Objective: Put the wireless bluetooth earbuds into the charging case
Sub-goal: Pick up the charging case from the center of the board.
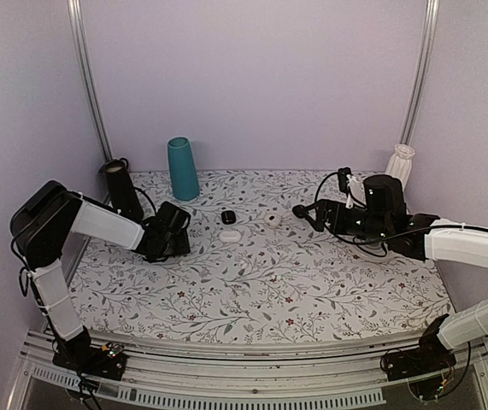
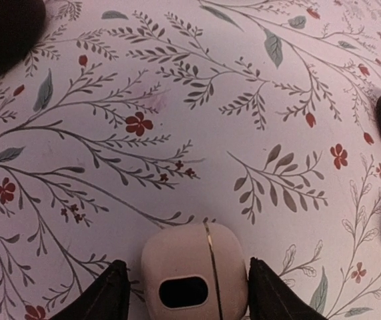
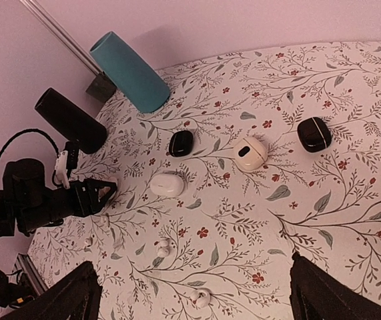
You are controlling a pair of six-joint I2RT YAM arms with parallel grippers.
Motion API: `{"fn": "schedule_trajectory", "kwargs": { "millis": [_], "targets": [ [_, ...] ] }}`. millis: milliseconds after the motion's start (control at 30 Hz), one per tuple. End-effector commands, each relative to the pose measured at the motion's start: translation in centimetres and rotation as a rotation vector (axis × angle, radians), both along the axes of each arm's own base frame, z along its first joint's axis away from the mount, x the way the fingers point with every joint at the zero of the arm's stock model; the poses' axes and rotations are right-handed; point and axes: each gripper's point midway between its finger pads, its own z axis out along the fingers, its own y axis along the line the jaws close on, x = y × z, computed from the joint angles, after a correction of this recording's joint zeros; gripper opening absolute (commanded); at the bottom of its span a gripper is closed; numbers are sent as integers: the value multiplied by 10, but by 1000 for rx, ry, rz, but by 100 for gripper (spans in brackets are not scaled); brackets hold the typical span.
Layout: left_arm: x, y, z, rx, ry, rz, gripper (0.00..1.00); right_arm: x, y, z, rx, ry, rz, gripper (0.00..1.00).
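L gripper (image 2: 187, 261): fingers apart, astride white round piece (image 2: 177, 257), toward table's (image 1: 312, 290) left edge. R gripper (image 3: 190, 261): wide open, empty. White case (image 3: 167, 183) mid-table.

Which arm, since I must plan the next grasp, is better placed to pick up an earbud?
Likely right: the right fingers stand open with both earbuds loose just ahead; the left fingers flank a white dark-centred piece instead.

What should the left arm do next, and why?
Probably ease the left gripper shut on the white piece: the piece lies on the table between its open fingers, not yet pinched. The charging case lies apart on the table.
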Motion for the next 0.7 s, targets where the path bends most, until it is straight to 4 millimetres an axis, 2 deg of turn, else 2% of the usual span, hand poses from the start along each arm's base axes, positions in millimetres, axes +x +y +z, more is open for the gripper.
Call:
{"fn": "schedule_trajectory", "kwargs": {
  "millis": [0, 167, 333, 500, 667],
  "targets": [
    [1, -9, -3, -7, 11, -35, 58, 0, 1, 6, 34, -13, 6, 99],
    [0, -18, -5, -57, 18, -71, 48, 0, 4, 6, 47, -8, 11, 99],
    [-1, -26, -1, -99, 6, -114, 34, -2, 9, 4, 78, 10, 31, 99],
    [0, -39, 17, -169, -46, -181, 23, -4, 16, 2, 134, 38, 53, 99],
    [-2, -66, 57, -287, -165, -324, 20, -6, 24, 1, 185, 66, 73, 99]
  ]
}}
